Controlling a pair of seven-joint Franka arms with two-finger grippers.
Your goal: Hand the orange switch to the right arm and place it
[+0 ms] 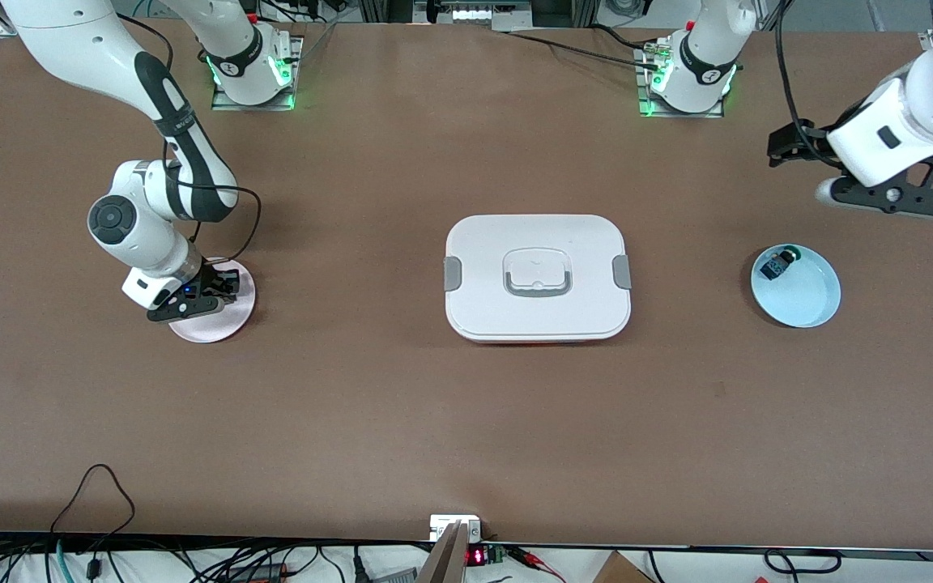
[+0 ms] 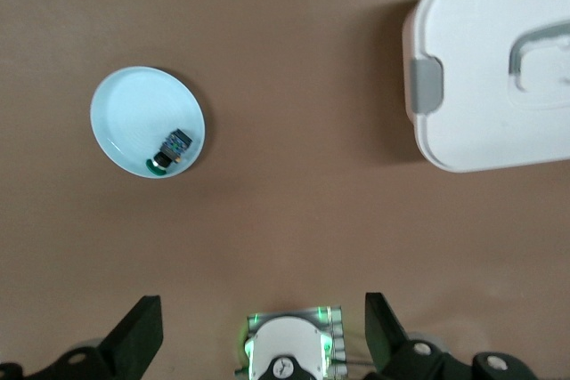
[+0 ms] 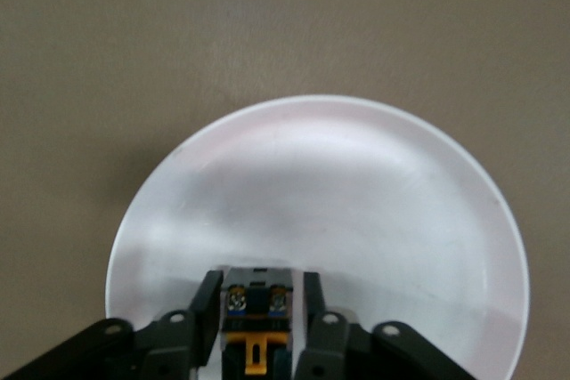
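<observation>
The orange switch (image 3: 256, 309), a small black block with an orange end, sits low over the white-pink plate (image 3: 356, 202) between the fingers of my right gripper (image 3: 258, 278). A thin gap shows beside one finger, so the jaws stand slightly open around it. In the front view the right gripper (image 1: 222, 291) is down on the pink plate (image 1: 207, 328) at the right arm's end of the table, and it hides the switch. My left gripper (image 1: 790, 150) hangs wide open and holds nothing, above the table at the left arm's end, waiting.
A white lidded box (image 1: 538, 277) with grey clasps lies mid-table. A pale blue plate (image 1: 807, 304) near the left arm's end holds a black-and-blue switch with a green cap (image 1: 778, 264). Cables run along the table edge nearest the front camera.
</observation>
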